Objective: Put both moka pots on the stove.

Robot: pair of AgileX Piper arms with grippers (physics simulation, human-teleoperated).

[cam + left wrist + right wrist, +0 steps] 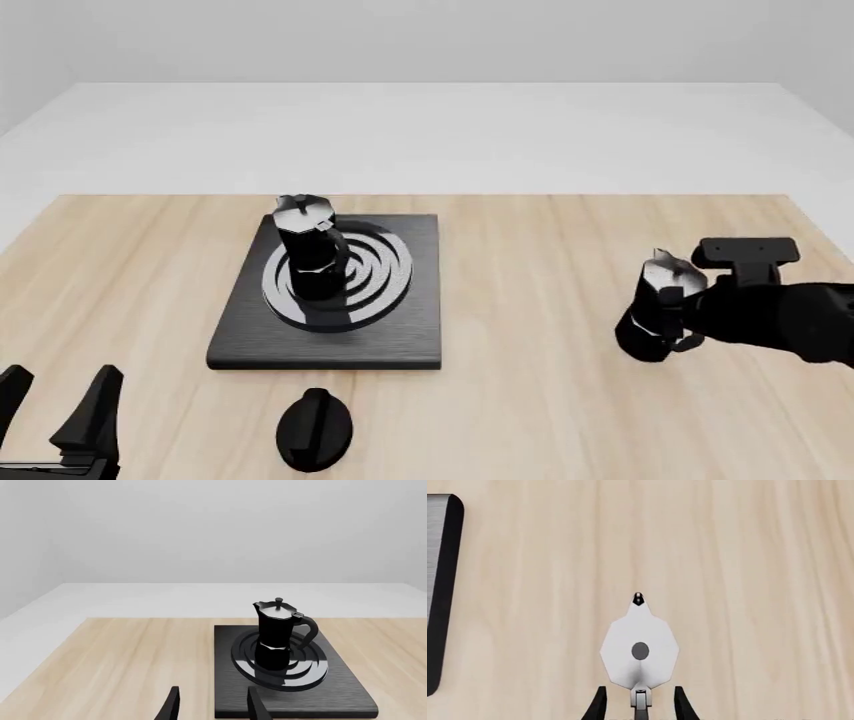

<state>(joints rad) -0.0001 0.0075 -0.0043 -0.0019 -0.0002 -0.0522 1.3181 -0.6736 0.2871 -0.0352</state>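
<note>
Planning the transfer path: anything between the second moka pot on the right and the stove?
Nothing visible. The second black faceted moka pot sits at the right gripper, with only bare wooden table between it and the flat black stove slab. The first moka pot occupies the burner. The black oval knob lies off that path.

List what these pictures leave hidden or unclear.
- Right gripper: the wrist view's edge cuts off its fingers; in the front view the arm covers them, so whether they pinch the second pot's handle is unclear.
- That pot's body: the wrist view shows only its lid.
- Left gripper: the front view's edge hides its base.
- Knob: markings too small.
</note>
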